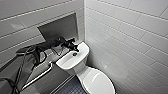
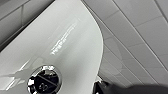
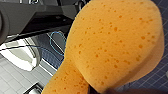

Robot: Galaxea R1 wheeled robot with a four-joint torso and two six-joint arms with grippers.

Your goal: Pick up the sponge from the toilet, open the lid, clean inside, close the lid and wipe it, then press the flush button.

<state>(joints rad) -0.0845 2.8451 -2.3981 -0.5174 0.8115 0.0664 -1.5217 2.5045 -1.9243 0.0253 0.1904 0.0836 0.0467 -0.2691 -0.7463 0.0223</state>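
Note:
The white toilet [image 1: 83, 72] stands in the corner with its lid [image 1: 97, 81] down. The small dark flush button [image 1: 74, 53] sits in the middle of the tank top. My left gripper [image 1: 75, 49] reaches in from the left and hovers right over that button, fingers shut. In the left wrist view the flush button [image 2: 44, 80] lies close below, ringed in chrome, on the glossy tank top [image 2: 70, 45]. The orange sponge [image 3: 112, 47] looms large in the right wrist view, held above the dark floor by my right gripper, which is shut on its narrow part.
White tiled walls [image 1: 125, 37] close in behind and to the right of the toilet. A grey recessed panel [image 1: 60, 27] sits above the tank. A metal grab bar [image 1: 40, 76] runs along the left wall. Dark floor [image 1: 71, 87] lies left of the bowl.

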